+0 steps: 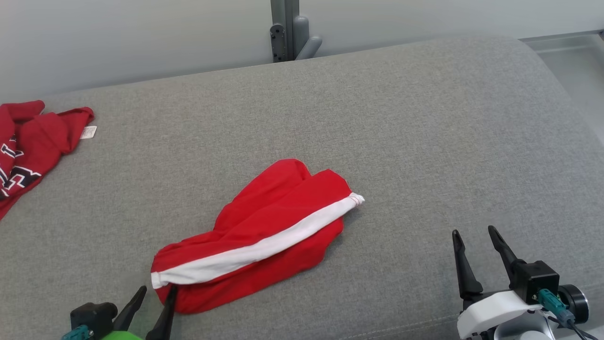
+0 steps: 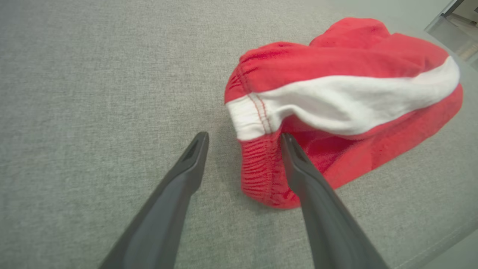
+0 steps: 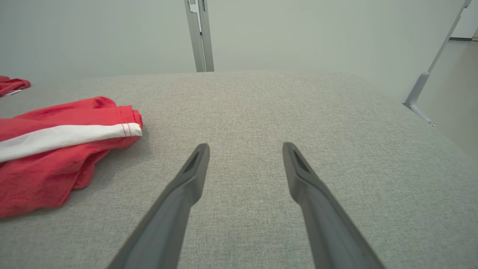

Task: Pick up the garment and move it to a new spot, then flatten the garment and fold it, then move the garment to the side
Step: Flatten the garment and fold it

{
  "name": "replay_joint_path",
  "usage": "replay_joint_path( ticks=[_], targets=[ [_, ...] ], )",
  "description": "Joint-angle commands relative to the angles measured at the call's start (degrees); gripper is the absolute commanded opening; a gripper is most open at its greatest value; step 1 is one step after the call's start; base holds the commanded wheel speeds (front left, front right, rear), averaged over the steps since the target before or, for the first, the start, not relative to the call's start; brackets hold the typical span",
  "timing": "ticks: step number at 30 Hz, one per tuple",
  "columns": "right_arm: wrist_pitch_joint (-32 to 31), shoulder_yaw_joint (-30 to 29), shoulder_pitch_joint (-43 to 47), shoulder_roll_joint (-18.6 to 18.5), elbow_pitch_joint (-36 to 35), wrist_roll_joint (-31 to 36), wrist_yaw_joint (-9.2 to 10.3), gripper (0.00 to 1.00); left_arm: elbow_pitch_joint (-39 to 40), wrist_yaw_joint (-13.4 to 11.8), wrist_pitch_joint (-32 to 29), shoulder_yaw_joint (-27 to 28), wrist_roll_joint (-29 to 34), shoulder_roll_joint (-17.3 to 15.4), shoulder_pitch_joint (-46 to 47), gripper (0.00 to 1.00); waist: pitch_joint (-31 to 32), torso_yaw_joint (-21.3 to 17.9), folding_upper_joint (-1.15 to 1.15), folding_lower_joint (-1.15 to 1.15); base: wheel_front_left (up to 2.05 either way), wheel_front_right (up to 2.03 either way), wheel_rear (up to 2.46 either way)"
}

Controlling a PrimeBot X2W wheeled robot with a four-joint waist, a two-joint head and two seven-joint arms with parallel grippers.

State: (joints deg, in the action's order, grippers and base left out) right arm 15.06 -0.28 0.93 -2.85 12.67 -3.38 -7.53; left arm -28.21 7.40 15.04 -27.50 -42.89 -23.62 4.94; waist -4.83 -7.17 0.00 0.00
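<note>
Left gripper [image 1: 158,292]: jaws spread wide, nothing pinched! One finger [image 2: 298,168] lies across the elastic end of the garment [image 1: 264,226], and the other is over bare cushion [image 1: 424,118] just beside it. Whether it's pressing the cloth or only above it, I can't quite tell from here. The garment is red with a white stripe [image 1: 255,248], bunched near the middle of the cushion and running away up to the right. Over to the right gripper [image 1: 473,232]: open too, empty, hanging over bare grey, well apart from the cloth. Far left, a red shirt [image 1: 33,141] with lettering lies crumpled. A grey post [image 1: 284,28] rises behind the cushion.
</note>
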Motion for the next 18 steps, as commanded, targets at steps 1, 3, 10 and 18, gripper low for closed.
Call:
replay_joint_path(
  ticks=[1, 3, 10, 18],
  targets=[
    [0.2, -0.2, 0.6, -0.2, -0.4, 0.2, 0.08, 1.00, -0.5, 0.1, 0.2, -0.1, -1.0, -0.8, -1.2, 1.00, 0.2, 0.2, 0.00, 0.00, 0.00, 0.00, 0.00],
    [0.2, -0.5, 0.7, -0.6, -1.0, 0.6, 0.08, 1.00, -1.3, 0.1, 0.2, 0.1, -2.0, -1.5, -2.0, 1.00, 0.6, 0.5, 0.00, 0.00, 0.00, 0.00, 0.00],
    [0.2, -2.1, 1.2, -2.2, -4.1, 1.5, 0.08, 1.00, 4.6, -2.4, 0.2, 7.9, 0.3, -0.4, -7.1, 1.00, 2.1, 2.2, 0.00, 0.00, 0.00, 0.00, 0.00],
    [0.2, -3.5, 3.0, -3.9, -5.8, 1.9, 0.08, 1.00, 15.9, -4.5, 0.1, 18.8, 7.4, 6.3, -14.4, 1.00, 4.4, 4.5, 0.00, 0.00, 0.00, 0.00, 0.00]
  ],
)
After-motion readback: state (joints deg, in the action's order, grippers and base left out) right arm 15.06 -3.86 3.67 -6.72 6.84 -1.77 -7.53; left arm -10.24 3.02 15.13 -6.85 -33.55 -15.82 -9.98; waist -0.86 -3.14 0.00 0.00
